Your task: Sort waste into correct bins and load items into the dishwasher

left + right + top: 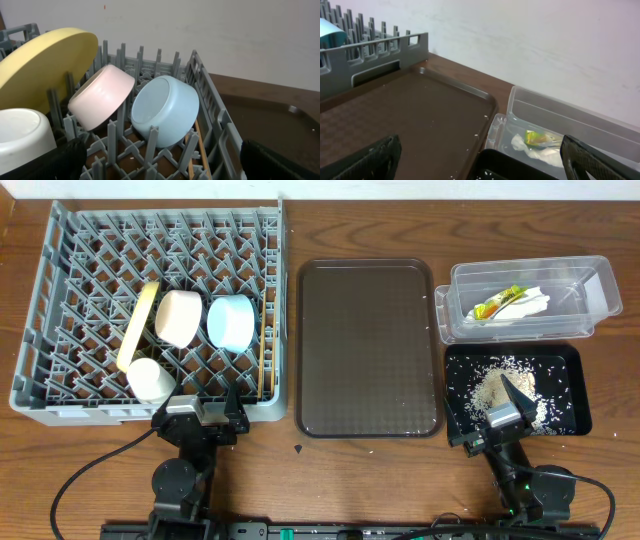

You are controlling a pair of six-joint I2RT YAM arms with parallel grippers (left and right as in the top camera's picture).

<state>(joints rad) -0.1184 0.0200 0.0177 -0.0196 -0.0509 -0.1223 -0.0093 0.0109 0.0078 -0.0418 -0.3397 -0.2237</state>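
With every dish now standing or lying in the dish rack, the loading half of the task appears complete: the yellow plate leans on edge among the pegs, the pinkish-white bowl and the light blue bowl sit tipped on their sides just beside one another, the white cup rests near the rack's front edge, and the chopsticks lie lengthwise along its right wall. Sorting likewise appears finished: the crumpled napkin and the green-and-orange wrapper lie together inside the clear tub, while the rice forms a heap with scattered grains in the black tray. Between rack and bins, the brown serving tray carries nothing except a few whitish specks along its right edge, seen in the right wrist view; whether these count as waste left to clear cannot be judged. The left gripper sits at the rack's front edge and the right gripper hangs over the near part of the black tray; both have their jaws spread wide and grasp nothing. On this evidence the task is at or very near its end.
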